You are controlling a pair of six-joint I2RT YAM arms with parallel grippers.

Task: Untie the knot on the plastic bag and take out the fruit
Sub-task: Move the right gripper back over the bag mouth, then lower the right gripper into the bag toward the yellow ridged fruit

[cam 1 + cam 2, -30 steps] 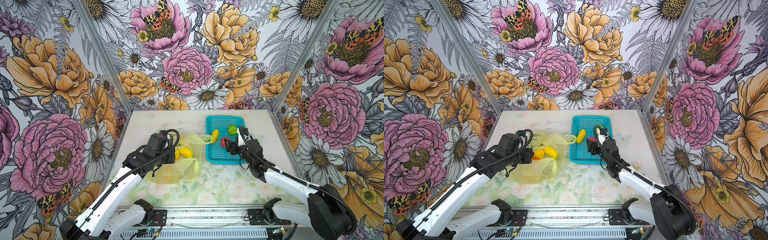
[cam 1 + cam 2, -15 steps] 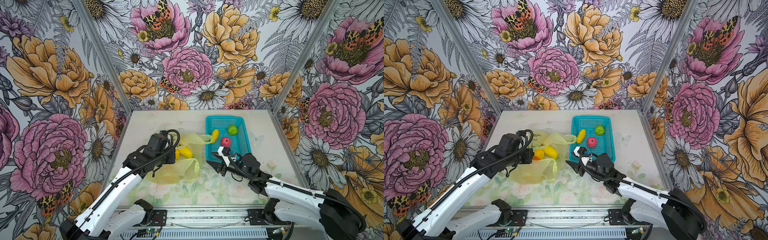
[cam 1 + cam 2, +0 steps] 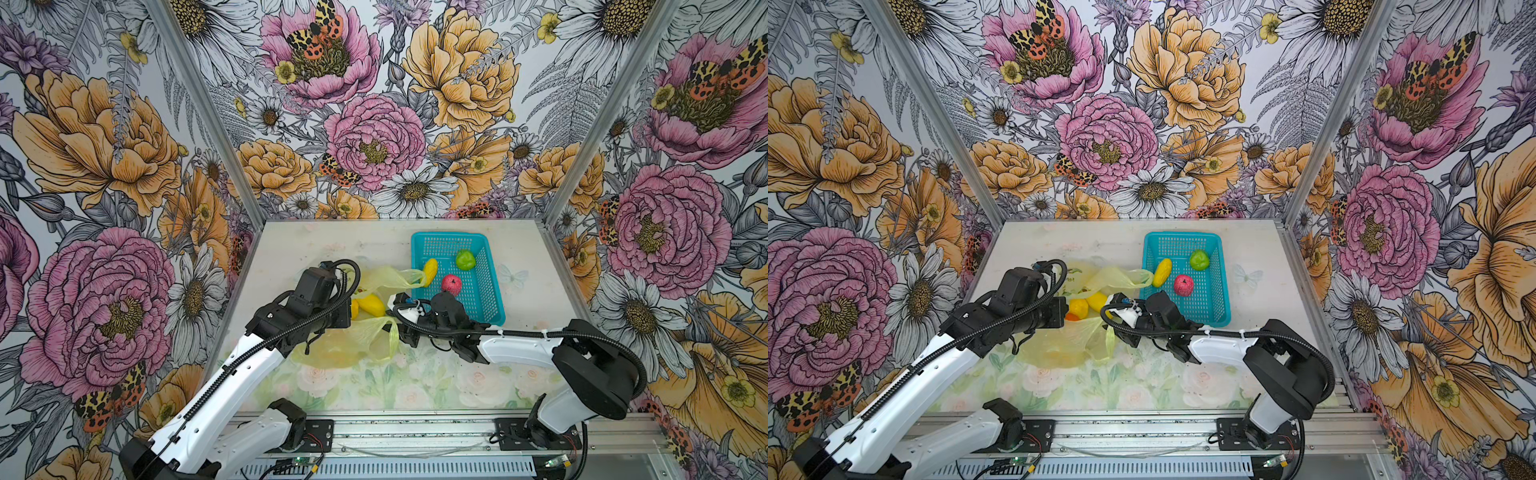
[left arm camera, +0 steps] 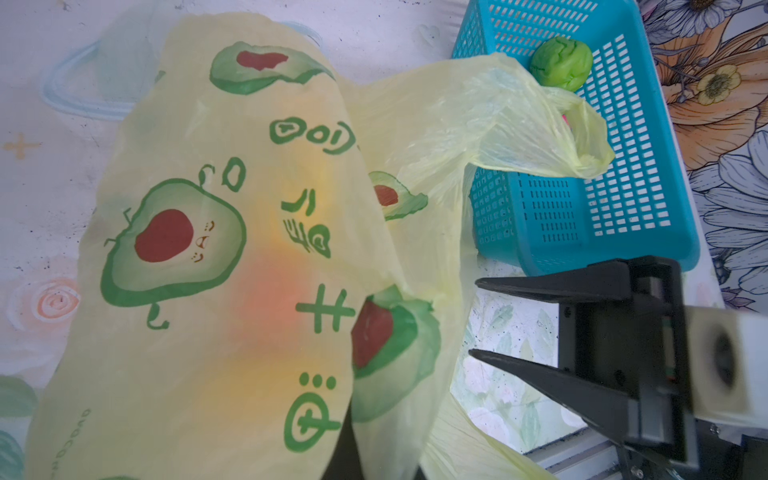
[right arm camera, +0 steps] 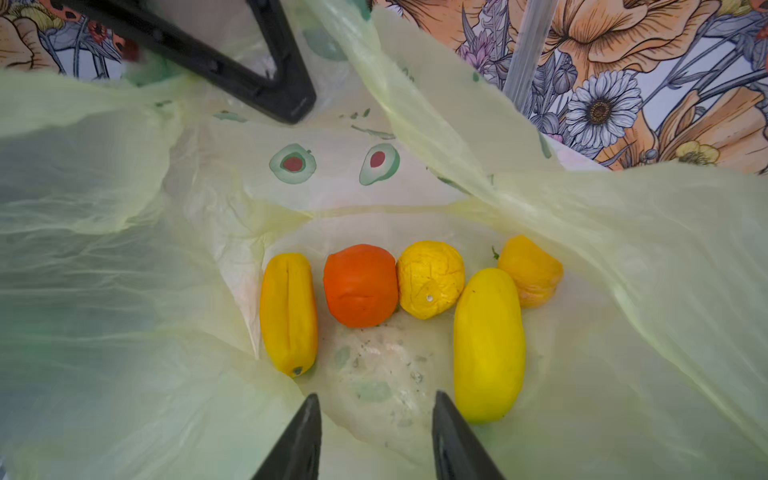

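The yellow-green plastic bag (image 3: pixel 353 345) (image 3: pixel 1067 345) lies open left of the basket. No knot shows; one handle loop (image 4: pixel 540 124) hangs loose over the basket's rim. My left gripper (image 3: pixel 348 309) (image 4: pixel 353 457) is shut on the bag's film and holds it up. My right gripper (image 3: pixel 392 316) (image 5: pixel 376 411) (image 4: pixel 474 318) stands open at the bag's mouth with nothing between its fingers. Inside the bag lie an orange (image 5: pixel 360 284), a lemon (image 5: pixel 430 278), two long yellow fruits (image 5: pixel 289 311) (image 5: pixel 488 345) and an orange-yellow one (image 5: pixel 530 270).
A teal perforated basket (image 3: pixel 490 307) (image 3: pixel 1221 307) stands at the back right. It holds a yellow fruit (image 3: pixel 430 270), a lumpy green one (image 3: pixel 465 259) and a pink-red one (image 3: pixel 451 284). The left gripper's fingers (image 5: pixel 266 83) hang over the bag's middle.
The right gripper left the pink-red fruit in the basket, swung down and left to the bag's mouth, and its jaws narrowed. The left arm has not moved.
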